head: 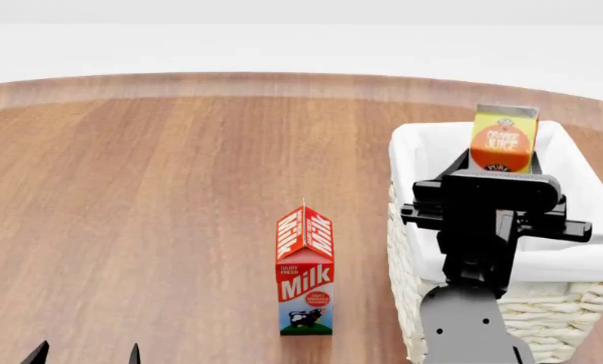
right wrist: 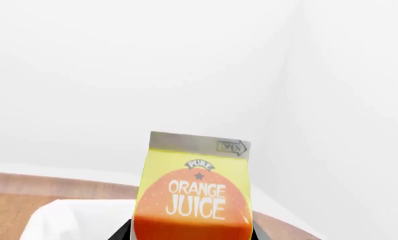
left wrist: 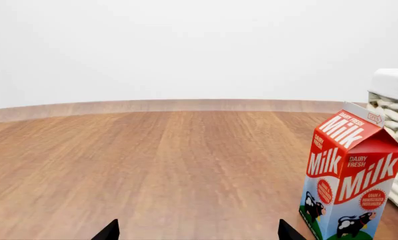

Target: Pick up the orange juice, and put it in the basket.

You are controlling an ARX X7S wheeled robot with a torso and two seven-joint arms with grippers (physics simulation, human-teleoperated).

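The orange juice (head: 504, 140), a tall yellow-orange carton, stands upright over the far part of the basket (head: 415, 250), a large cream wicker basket with a white cloth lining. My right gripper (head: 495, 168) is shut on the carton's lower part; its arm hides the carton's base. In the right wrist view the carton (right wrist: 197, 190) fills the space between the dark jaws, with the basket's cloth rim (right wrist: 72, 220) behind. My left gripper (head: 83, 355) is open and empty at the table's near left; its fingertips (left wrist: 108, 232) show wide apart.
A red-and-white milk carton (head: 304, 273) stands upright on the wooden table (head: 159, 189) just left of the basket, also in the left wrist view (left wrist: 349, 180) beside the basket's wicker wall (left wrist: 396, 150). A white wall lies behind the table's far edge.
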